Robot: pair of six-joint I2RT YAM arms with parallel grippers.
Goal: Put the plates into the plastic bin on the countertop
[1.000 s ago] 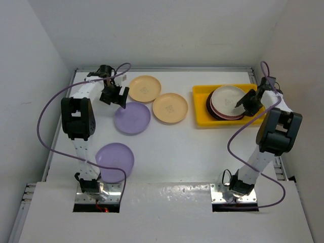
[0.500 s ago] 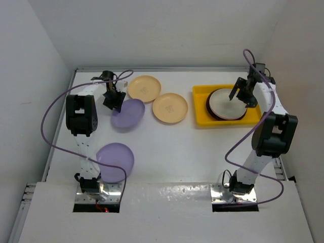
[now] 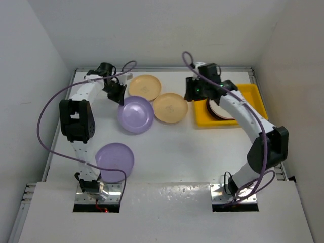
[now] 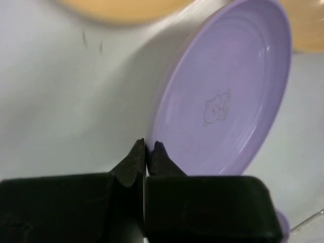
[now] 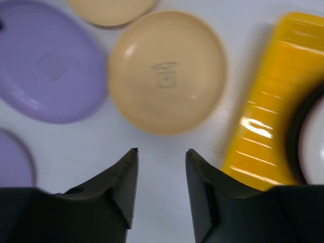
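Observation:
My left gripper (image 3: 117, 94) (image 4: 149, 147) is shut on the rim of a lavender plate (image 3: 135, 115) (image 4: 223, 101), which hangs tilted off the countertop (image 3: 172, 147). A second lavender plate (image 3: 115, 158) lies near the left arm's base. Two pale orange plates (image 3: 145, 87) (image 3: 170, 107) lie flat at the back. The yellow plastic bin (image 3: 202, 120) (image 5: 273, 116) holds a stack of plates (image 3: 223, 112), a pale one on top of dark-rimmed ones. My right gripper (image 3: 191, 95) (image 5: 161, 154) is open and holds nothing; it hovers between the nearer orange plate (image 5: 167, 71) and the bin.
White walls close in the countertop on the left, back and right. The right arm reaches across the bin's left half. A purple cable (image 3: 50, 109) loops beside the left arm.
The left gripper closed on the lavender plate's rim and tipped the plate up. The right arm swung left from over the bin's stack to beside the orange plate.

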